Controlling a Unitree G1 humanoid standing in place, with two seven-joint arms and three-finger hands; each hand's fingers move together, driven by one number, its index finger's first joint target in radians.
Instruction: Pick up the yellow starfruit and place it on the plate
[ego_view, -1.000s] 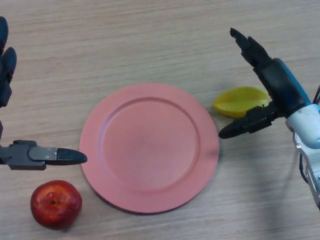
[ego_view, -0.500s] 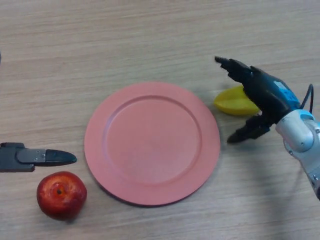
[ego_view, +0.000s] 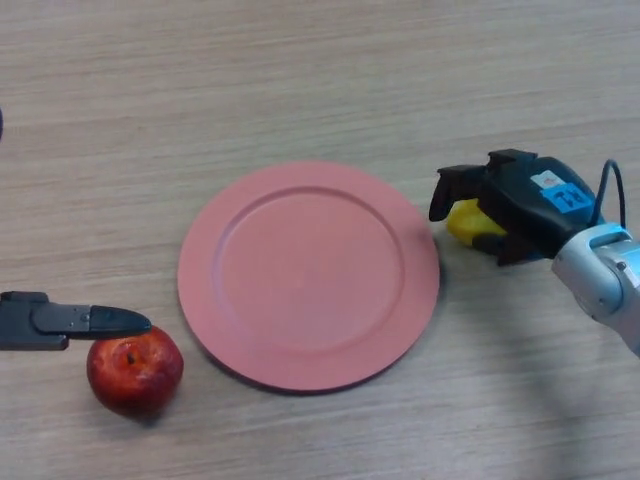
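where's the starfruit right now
In the head view the yellow starfruit lies on the table on the robot's right side, just off the pink plate's right rim, mostly covered by the right hand curled over it.

The plate is plain salmon pink. At its 3 o'clock, a yellow starfruit shows under the black right hand. At 8 o'clock, a red apple. The table is light wood grain.
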